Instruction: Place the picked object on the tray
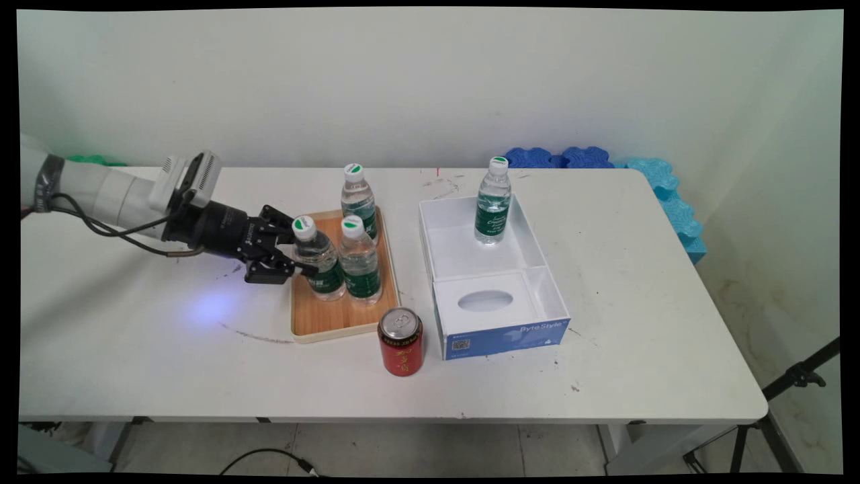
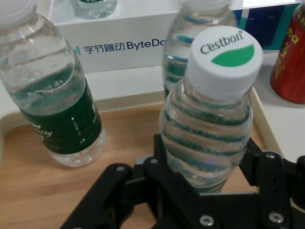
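Bottle cap [image 2: 226, 55] reads "Cestbon"; box [image 1: 504, 336] reads "ByteStyle".

three bottles [image 1: 358, 262] on tray [image 1: 329, 323] | can [image 1: 401, 341] before | box [image 1: 490, 282] right

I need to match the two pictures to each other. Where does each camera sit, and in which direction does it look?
Main view: fixed above the table's near side, looking down across it to the wall; shows the arm and gripper at the left.
Hand view: on the hand, looking along the gripper; its black linkage rises from the bottom edge.
Shared: the gripped bottle, wooden tray, red can, white box.
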### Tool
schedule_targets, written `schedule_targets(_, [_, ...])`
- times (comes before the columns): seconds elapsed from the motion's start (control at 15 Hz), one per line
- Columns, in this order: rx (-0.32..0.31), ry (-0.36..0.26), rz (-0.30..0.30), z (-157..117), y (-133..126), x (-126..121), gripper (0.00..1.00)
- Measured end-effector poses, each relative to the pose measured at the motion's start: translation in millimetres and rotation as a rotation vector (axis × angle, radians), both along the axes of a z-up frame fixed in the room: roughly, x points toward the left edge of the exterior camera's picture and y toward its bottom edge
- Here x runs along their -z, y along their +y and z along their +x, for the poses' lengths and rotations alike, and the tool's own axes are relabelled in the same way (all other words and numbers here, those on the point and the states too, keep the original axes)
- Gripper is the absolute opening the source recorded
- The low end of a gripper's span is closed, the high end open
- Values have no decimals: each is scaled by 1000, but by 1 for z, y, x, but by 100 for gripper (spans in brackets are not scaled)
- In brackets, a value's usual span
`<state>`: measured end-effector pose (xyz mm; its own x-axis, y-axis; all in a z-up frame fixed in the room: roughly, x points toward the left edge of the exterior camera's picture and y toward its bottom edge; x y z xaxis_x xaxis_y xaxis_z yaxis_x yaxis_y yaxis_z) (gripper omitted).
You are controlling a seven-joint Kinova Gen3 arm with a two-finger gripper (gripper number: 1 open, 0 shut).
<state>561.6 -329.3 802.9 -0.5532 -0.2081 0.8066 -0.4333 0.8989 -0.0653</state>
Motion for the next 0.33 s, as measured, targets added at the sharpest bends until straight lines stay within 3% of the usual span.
schedule_targets(0.07, [-4,3,2,-1,0,2,0])
schedule_targets(0.13, [-8,5,3,-2,0,3,100])
schedule_targets(0.33, [-15,12,6,-3,0,6,100])
